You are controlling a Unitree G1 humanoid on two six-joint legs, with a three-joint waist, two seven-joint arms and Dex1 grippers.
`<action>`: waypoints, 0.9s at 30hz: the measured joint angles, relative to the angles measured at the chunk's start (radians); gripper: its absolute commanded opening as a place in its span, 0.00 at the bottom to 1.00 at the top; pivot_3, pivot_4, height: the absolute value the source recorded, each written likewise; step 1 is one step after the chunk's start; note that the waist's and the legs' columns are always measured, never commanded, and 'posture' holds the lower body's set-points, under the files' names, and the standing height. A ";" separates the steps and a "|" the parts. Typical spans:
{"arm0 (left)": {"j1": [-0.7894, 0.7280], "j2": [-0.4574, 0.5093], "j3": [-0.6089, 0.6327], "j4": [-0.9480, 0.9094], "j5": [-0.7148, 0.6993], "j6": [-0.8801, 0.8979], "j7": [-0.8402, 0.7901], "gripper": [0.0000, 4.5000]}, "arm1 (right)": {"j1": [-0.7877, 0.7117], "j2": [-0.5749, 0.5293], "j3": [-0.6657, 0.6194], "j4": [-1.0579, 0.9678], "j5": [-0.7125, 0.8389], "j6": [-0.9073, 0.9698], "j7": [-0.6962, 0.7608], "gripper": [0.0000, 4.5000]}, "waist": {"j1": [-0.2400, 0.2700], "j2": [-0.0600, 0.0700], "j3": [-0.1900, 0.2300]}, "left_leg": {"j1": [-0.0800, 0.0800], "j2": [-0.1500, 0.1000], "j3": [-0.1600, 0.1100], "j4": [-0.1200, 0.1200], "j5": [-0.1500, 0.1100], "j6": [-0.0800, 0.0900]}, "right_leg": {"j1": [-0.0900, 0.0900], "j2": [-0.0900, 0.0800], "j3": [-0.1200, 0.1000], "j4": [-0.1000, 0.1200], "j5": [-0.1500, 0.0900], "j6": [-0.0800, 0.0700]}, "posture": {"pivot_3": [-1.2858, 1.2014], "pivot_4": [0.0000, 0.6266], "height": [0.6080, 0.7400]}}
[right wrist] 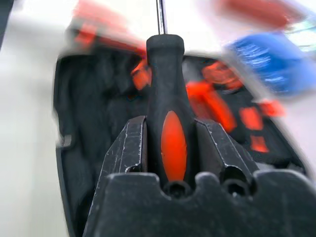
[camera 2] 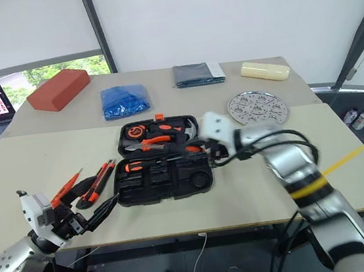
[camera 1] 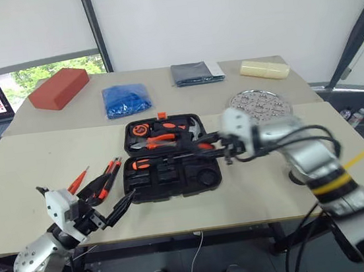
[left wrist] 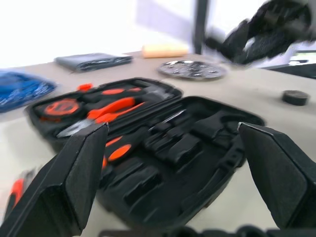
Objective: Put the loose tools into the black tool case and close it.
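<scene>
The right arm reached in from the right, its wrist bent toward the left, and the right gripper [right wrist: 170, 143] clamped the black-and-orange handle of a screwdriver [right wrist: 167, 118] over the open black tool case [camera 1: 173, 173] lying mid-table. The left gripper [camera 1: 115, 214] hovered low at the table's near edge, pointing at the case's front left corner, fingers spread wide and empty. A utility knife [camera 1: 107, 177] and a thin orange screwdriver [camera 1: 78, 181] lay left of the case.
</scene>
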 measured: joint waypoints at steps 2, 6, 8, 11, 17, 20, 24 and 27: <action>0.015 -0.001 -0.004 -0.005 0.007 -0.001 0.007 1.00 | -0.048 0.023 0.055 0.105 -0.081 -0.035 0.008 0.23 | 0.008 0.000 0.000 | -0.003 0.000 0.000 0.000 0.000 0.000 | -0.002 0.000 0.000 0.000 0.000 0.000 | 0.52 0.24 1.00; 0.029 -0.002 -0.008 -0.024 0.015 -0.004 0.015 1.00 | -0.112 0.044 0.110 0.231 -0.183 -0.114 0.021 0.23 | 0.009 0.000 0.000 | -0.004 0.000 0.002 -0.001 0.000 0.000 | -0.006 0.000 0.000 0.001 0.004 0.006 | 0.52 0.24 1.00; 0.038 -0.003 -0.008 -0.035 0.017 -0.006 0.018 1.00 | -0.133 0.048 0.121 0.268 -0.223 -0.147 0.032 0.23 | 0.007 0.000 0.000 | -0.004 0.000 0.002 -0.001 -0.002 -0.004 | -0.008 0.000 0.000 0.003 0.003 0.006 | 0.52 0.24 1.00; 0.056 -0.005 -0.006 -0.042 0.018 -0.014 0.029 1.00 | -0.138 0.073 0.117 0.296 -0.248 -0.168 0.022 0.23 | 0.001 0.000 0.000 | -0.004 0.001 0.002 -0.001 -0.003 -0.006 | -0.010 0.000 0.000 0.005 0.004 0.005 | 0.52 0.24 1.00; 0.083 -0.006 -0.005 -0.061 0.018 -0.018 0.042 1.00 | -0.148 0.127 0.099 0.362 -0.270 -0.176 -0.004 0.23 | -0.004 0.000 0.000 | -0.004 0.001 0.002 -0.001 -0.003 -0.007 | -0.010 0.001 0.001 0.006 0.004 0.005 | 0.52 0.24 1.00; 0.088 -0.006 -0.005 -0.061 0.018 -0.018 0.045 1.00 | -0.156 0.134 0.095 0.389 -0.277 -0.193 -0.001 0.23 | -0.005 0.000 0.000 | -0.004 0.001 0.002 -0.001 -0.003 -0.007 | -0.011 0.001 0.001 0.006 0.004 0.004 | 0.52 0.24 1.00; 0.088 -0.006 -0.005 -0.061 0.018 -0.019 0.046 1.00 | -0.178 0.131 0.092 0.431 -0.290 -0.228 0.015 0.58 | -0.003 0.000 0.000 | -0.004 0.001 0.002 -0.001 -0.003 -0.007 | -0.013 0.001 0.001 0.005 0.004 0.004 | 0.52 0.24 1.00; 0.087 -0.006 -0.004 -0.061 0.018 -0.020 0.046 1.00 | -0.189 0.124 0.064 0.453 -0.277 -0.301 0.044 0.73 | -0.002 0.000 0.000 | -0.004 0.001 0.002 -0.001 -0.003 -0.007 | -0.012 0.001 0.001 0.005 0.004 0.004 | 0.52 0.24 1.00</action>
